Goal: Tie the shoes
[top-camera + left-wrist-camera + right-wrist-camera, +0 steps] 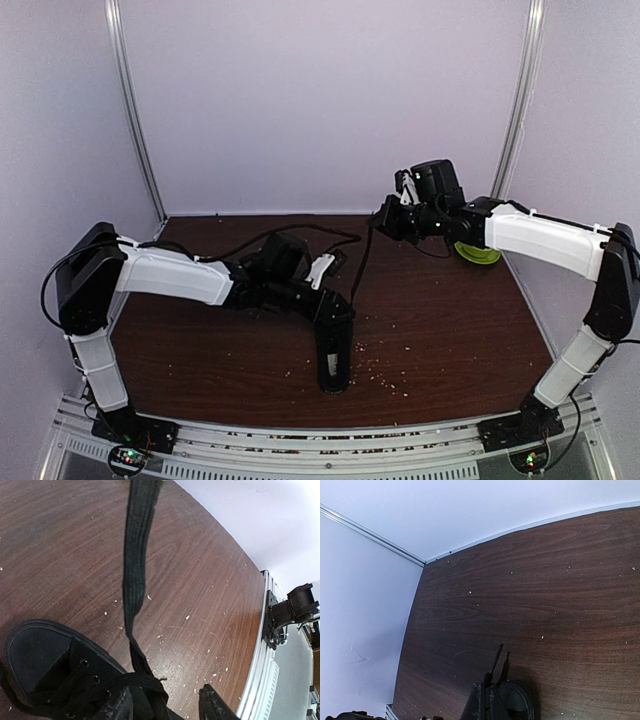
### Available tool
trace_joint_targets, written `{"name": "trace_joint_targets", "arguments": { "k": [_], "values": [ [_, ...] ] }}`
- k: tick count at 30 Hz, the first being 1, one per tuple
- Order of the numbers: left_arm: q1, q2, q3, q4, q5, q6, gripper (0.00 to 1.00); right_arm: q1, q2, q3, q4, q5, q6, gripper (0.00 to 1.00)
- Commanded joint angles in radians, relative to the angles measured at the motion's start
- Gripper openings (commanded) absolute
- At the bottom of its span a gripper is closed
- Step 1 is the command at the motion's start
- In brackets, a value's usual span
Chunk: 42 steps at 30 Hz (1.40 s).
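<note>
The left gripper [167, 705] sat low over the laced front of the shoe [45, 655]. Its two fingers stood apart with bare wood showing between them. A lace [135, 570] ran close past one finger, but nothing was pinched there. The right gripper [383, 218] was lifted toward the far side of the table [450, 330]. Its jaws were pressed together on the far end of that same lace, which stretched from the shoe's eyelets up to it in a fairly straight line.

The shoe lay on the wood near the middle of the table, somewhat toward the near edge and directly beneath the left gripper. Pale crumbs [385, 378] were scattered around it. A green bowl [478, 253] sat well apart at the far right, partly hidden behind the right arm.

The lace looked like a flat, soft woven band — limp once slack and probably apt to slide through smooth fingers. It would be best pinched across its flat width, close to where it leaves the top eyelets, so that a loop could be formed without much loose length flopping about. The shoe itself seemed light and flexible, so a hard pull on the lace could well drag or tip it — some steadying near the tongue would likely help.
</note>
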Motion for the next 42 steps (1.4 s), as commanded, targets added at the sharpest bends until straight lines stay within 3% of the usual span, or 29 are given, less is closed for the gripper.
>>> {"name": "trace_joint_targets", "arguments": {
  "k": [1, 10, 24, 31, 35, 42],
  "values": [
    [-0.007, 0.029, 0.041, -0.025, 0.014, 0.012, 0.48, -0.005, -0.045, 0.038, -0.008, 0.006, -0.014, 0.0],
    [-0.008, 0.045, 0.049, -0.029, 0.009, 0.006, 0.43, -0.005, -0.053, 0.053, -0.006, -0.003, -0.013, 0.0],
    [-0.008, 0.078, 0.085, -0.021, -0.001, -0.01, 0.19, -0.005, -0.082, 0.036, -0.008, -0.009, -0.018, 0.0],
    [-0.008, 0.085, 0.089, -0.011, -0.005, -0.021, 0.11, -0.004, -0.09, 0.031, -0.009, -0.013, -0.021, 0.0],
    [-0.008, 0.075, 0.086, -0.001, -0.023, -0.024, 0.0, -0.004, -0.104, 0.019, -0.009, -0.016, -0.029, 0.0],
    [-0.007, 0.026, 0.04, 0.025, -0.081, -0.028, 0.0, 0.003, -0.179, -0.048, -0.004, -0.045, -0.043, 0.0]
  ]
}}
